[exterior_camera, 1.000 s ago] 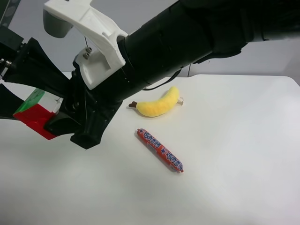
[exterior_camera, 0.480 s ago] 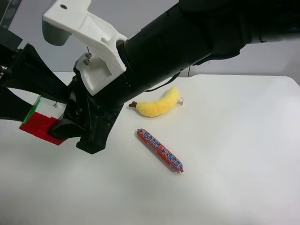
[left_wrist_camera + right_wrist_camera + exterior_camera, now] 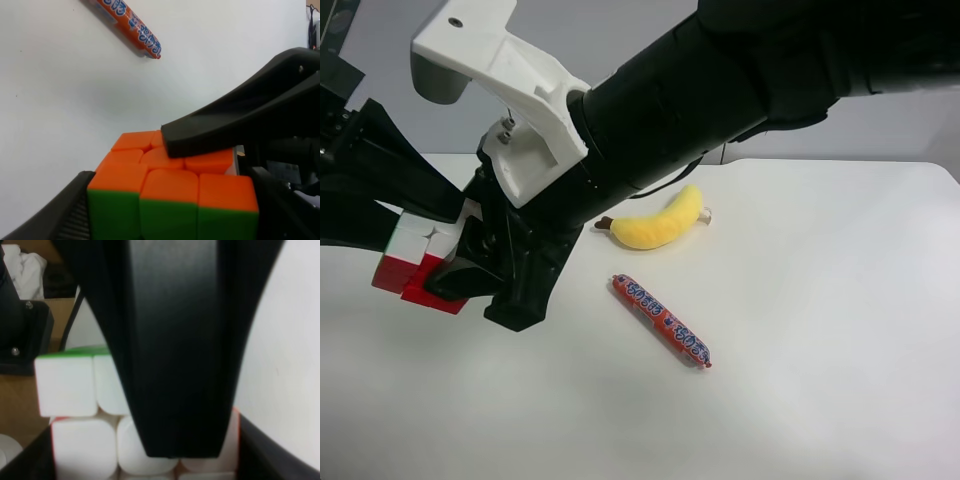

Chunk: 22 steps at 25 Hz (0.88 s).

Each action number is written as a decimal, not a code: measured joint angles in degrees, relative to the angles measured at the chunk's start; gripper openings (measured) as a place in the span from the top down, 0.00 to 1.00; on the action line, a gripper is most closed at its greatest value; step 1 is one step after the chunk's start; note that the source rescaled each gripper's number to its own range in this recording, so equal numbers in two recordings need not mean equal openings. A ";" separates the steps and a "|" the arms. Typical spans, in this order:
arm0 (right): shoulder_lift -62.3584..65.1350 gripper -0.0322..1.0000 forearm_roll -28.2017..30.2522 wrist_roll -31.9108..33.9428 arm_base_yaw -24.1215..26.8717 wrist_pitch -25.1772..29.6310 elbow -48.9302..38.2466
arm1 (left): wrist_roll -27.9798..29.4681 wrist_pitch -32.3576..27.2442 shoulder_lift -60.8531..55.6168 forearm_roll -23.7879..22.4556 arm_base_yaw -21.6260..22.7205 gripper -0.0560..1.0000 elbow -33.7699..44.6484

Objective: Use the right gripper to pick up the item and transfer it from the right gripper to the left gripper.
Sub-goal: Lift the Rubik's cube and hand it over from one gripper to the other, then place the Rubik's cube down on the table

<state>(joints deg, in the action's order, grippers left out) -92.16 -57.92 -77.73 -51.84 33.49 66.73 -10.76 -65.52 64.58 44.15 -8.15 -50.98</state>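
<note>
The puzzle cube (image 3: 412, 262), showing red and white faces, hangs above the table's left side. My right gripper (image 3: 455, 265), on the thick black arm with the white bracket (image 3: 515, 95), is shut on it. One of its fingers (image 3: 175, 340) lies across the cube's white face (image 3: 70, 390). My left gripper (image 3: 392, 228), with flat black plates, reaches in from the exterior high view's left. In the left wrist view its fingers (image 3: 65, 215) lie against both sides of the cube (image 3: 170, 200), which shows orange and green there. The right finger crosses the orange face.
A yellow plush banana (image 3: 660, 222) lies on the white table (image 3: 820, 300) near its middle back. An orange-red sausage stick (image 3: 660, 320) lies in front of it and also shows in the left wrist view (image 3: 131, 27). Both arms crowd the left side.
The cube has turned from showing green on top to showing white, and has shifted slightly right and down. The left gripper's plates have moved in closer around it.
</note>
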 joint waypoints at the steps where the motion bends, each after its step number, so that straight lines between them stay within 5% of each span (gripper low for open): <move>1: 0.00 0.97 0.00 0.00 0.00 0.00 0.00 | 0.00 0.00 0.00 0.00 0.00 0.93 0.00; 7: 0.00 0.96 0.05 -2.60 0.00 0.30 0.00 | -0.04 -0.18 0.00 0.06 0.00 0.93 0.00; 8: 0.00 0.84 -0.23 -3.78 0.00 0.58 0.00 | -0.04 -0.40 0.00 -0.48 0.00 0.93 0.00; 10: 0.18 0.36 -0.69 -4.60 0.00 0.97 0.00 | -0.06 -0.61 0.05 -1.48 0.00 0.93 0.06; 13: 0.23 0.08 -0.84 -4.34 0.00 0.64 0.00 | -0.06 -0.82 0.05 -1.68 0.00 0.93 0.06; 22: 3.96 0.01 4.61 1.39 0.00 0.55 0.00 | -0.13 -1.46 0.05 -1.89 0.00 0.93 0.06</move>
<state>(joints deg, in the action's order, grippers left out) -88.20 -53.31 -76.34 -51.84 34.03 66.73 -10.89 -66.97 64.63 42.26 -8.15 -50.92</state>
